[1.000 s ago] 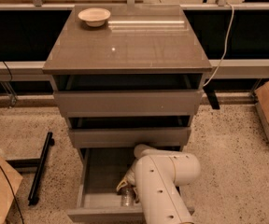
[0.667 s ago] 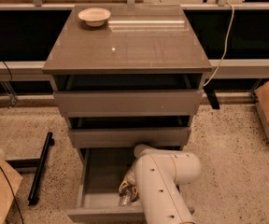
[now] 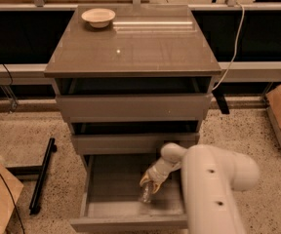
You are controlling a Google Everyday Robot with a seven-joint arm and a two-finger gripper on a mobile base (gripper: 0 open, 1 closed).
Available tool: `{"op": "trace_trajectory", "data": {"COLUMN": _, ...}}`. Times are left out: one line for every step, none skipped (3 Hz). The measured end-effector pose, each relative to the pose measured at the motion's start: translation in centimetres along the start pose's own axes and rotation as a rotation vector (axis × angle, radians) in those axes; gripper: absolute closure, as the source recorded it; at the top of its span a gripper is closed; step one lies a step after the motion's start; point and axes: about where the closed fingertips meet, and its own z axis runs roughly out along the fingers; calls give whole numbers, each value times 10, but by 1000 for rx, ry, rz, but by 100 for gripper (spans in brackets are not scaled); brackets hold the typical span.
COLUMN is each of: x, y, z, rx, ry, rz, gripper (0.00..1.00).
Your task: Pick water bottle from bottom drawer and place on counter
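Three drawers sit under the counter (image 3: 130, 48), and the work is in the lowest one: the bottom drawer (image 3: 106, 191) is pulled well out, and the gripper (image 3: 152, 179) is down inside it, right at the top of the water bottle (image 3: 146, 194). The bottle hangs tilted from the closed gripper, over the drawer floor near the middle-right. We judge this to be the grasping step, with the lift just begun (the gripper has closed on the bottle). The lift now calls for a further straight rise to clear the drawer's walls and the two drawer fronts above. After that comes a carry up and over the counter's edge to its bare middle, well apart from the bowl (image 3: 98, 17) at the back left
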Motion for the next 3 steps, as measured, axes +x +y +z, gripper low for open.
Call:
{"op": "trace_trajectory", "data": {"x": -8, "y": -6, "z": -94, "rx": -93, "ry": -204, "rz": -19, "gripper": 100}}
{"op": "trace_trajectory", "data": {"x": 35, "y": -15, "z": -180, "rx": -150, "ry": -274, "rz": -80, "gripper": 100}}
{"op": "trace_trajectory", "data": {"x": 74, "y": -39, "z": -209, "rx": -110, "ry": -181, "rz": -70, "gripper": 100}}
